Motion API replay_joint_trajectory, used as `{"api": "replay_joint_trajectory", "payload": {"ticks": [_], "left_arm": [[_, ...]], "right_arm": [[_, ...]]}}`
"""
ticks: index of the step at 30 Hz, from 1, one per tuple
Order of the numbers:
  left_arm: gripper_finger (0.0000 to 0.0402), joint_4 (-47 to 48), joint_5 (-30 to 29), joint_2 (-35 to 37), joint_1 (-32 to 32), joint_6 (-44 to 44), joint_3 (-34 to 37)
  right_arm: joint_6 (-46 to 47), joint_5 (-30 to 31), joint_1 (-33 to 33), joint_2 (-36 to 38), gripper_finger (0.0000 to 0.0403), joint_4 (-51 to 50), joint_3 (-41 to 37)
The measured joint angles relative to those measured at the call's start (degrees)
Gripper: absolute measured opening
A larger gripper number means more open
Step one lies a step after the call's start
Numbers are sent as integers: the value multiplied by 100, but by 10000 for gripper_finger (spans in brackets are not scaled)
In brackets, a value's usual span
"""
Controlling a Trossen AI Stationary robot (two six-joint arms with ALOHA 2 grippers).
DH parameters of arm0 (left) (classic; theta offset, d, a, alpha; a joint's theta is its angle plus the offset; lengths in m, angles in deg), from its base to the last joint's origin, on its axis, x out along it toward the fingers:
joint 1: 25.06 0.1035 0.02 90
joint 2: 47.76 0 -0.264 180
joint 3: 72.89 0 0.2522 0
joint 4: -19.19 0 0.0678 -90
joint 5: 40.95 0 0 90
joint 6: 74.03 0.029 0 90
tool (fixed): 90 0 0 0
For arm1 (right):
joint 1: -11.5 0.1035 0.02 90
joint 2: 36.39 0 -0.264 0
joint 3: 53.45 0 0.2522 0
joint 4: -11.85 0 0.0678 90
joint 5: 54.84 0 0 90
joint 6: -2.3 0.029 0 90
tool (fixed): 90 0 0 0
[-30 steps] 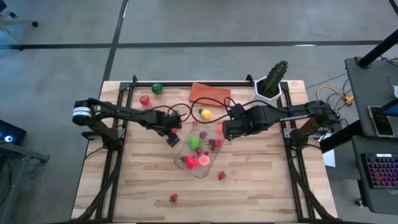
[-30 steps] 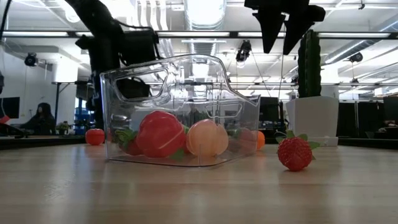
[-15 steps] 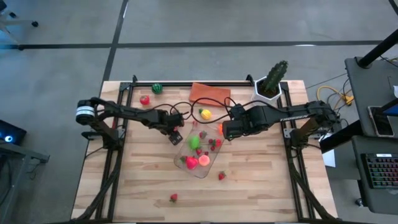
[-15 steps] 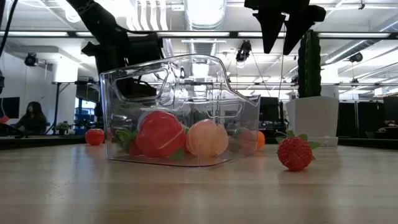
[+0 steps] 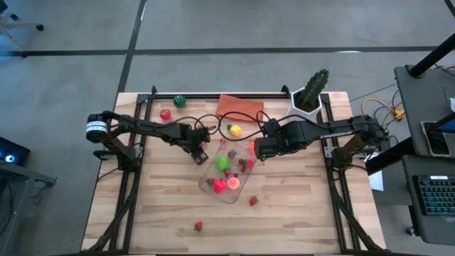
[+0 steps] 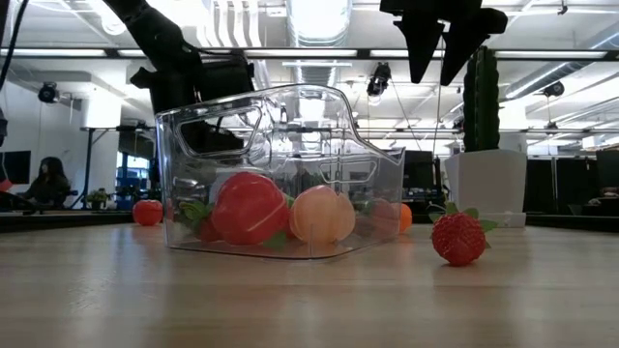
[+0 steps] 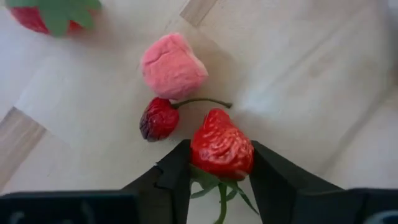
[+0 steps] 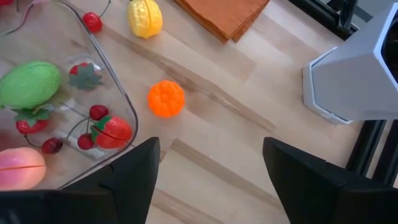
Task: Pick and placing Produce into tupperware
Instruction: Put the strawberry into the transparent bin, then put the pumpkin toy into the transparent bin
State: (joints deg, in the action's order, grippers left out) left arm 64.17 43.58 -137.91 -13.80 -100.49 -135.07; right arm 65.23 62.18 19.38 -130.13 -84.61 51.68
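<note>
While the left gripper (image 7: pixel 221 163) pinches a red toy strawberry (image 7: pixel 221 145) between its two dark fingers at the far-left corner of the tupperware (image 5: pixel 229 196), a pink lump (image 7: pixel 172 65) and a dark red cherry with a green stem (image 7: pixel 159 118) lie on the surface just past the fingertips. Far left on the wooden table (image 5: pixel 156 206), a small red fruit (image 5: pixel 166 114) and a dark green one (image 5: pixel 179 101) sit well apart from the clear container. At centre, the shallow tupperware lies at an angle and holds a green piece (image 5: pixel 222 161), a red one (image 5: pixel 218 186), a peach-coloured one (image 5: pixel 233 183) and several small red fruits (cherries and strawberries among them). Just behind it a yellow fruit (image 5: pixel 234 130) rests beside the flat orange cloth (image 5: pixel 239 106). Two strawberries lie loose on the near boards, one (image 5: pixel 253 201) beside the container and one (image 5: pixel 198 226) closer to the table's edge. To the right, the right gripper (image 8: pixel 210 163) hangs above the container's far-right corner, fingers spread and holding nothing, with an orange fruit (image 8: pixel 166 98) on the wood beyond them. At far right stands the green cactus (image 5: pixel 315 85) in its white pot (image 5: pixel 307 107).
</note>
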Motion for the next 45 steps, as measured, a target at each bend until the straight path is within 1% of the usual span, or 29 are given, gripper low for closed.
{"api": "replay_joint_trajectory", "payload": {"ticks": [3,5,7,9,11,14,17,18,20,22,24,28,31,34,36,38,40,42,43,45], "left_arm": [[125,-26,51,476,-96,34,-207],[127,-41,73,906,-256,250,-394],[127,-192,222,1349,-491,606,-585],[128,-581,468,1751,-767,935,-731],[128,-1104,652,1999,-1032,1072,-757],[129,-1506,692,2034,-1289,806,-738],[129,-1490,763,1687,-1318,298,-731],[131,-1469,871,1521,-1316,189,-717],[138,-1793,1123,1187,-1339,117,-715],[155,-2130,1381,901,-1396,-97,-767],[182,-2405,1611,629,-1416,-357,-910],[256,-2255,1714,360,-1423,-476,-1209],[308,-2116,1844,424,-1410,-491,-1324],[337,-2059,2049,767,-1399,-513,-1380],[343,-2034,1998,1060,-1401,-609,-1410],[344,-1628,1775,1380,-1401,-600,-1400],[342,-1126,1219,1684,-1403,-564,-1400],[337,-377,621,1947,-1402,-485,-1391],[335,-77,366,2097,-1401,-469,-1391],[330,659,-49,2330,-1413,-540,-1387]], "right_arm": [[-68,0,0,2,275,-1,0],[-106,3,0,19,272,6,0],[-130,26,0,43,270,8,0],[-148,66,0,92,267,-6,0],[-152,94,0,136,265,-13,-2],[-231,103,0,221,264,-73,0],[-251,99,0,269,265,-285,0],[-251,90,0,274,265,-383,0],[-251,87,0,289,265,-564,0],[-249,42,4,297,264,-709,0],[-238,-13,7,302,263,-736,0],[-187,-72,78,302,266,-732,0],[-188,-398,90,295,269,-710,-4],[-90,-731,47,298,269,-544,-38],[39,-819,-59,323,269,-438,-70],[162,-1011,-230,341,269,-281,-121],[146,-1141,-378,341,269,-184,-174],[116,-1218,-485,319,269,-88,-268],[116,-1365,-541,319,268,18,-347],[63,-1898,-703,319,265,358,-588]]}}
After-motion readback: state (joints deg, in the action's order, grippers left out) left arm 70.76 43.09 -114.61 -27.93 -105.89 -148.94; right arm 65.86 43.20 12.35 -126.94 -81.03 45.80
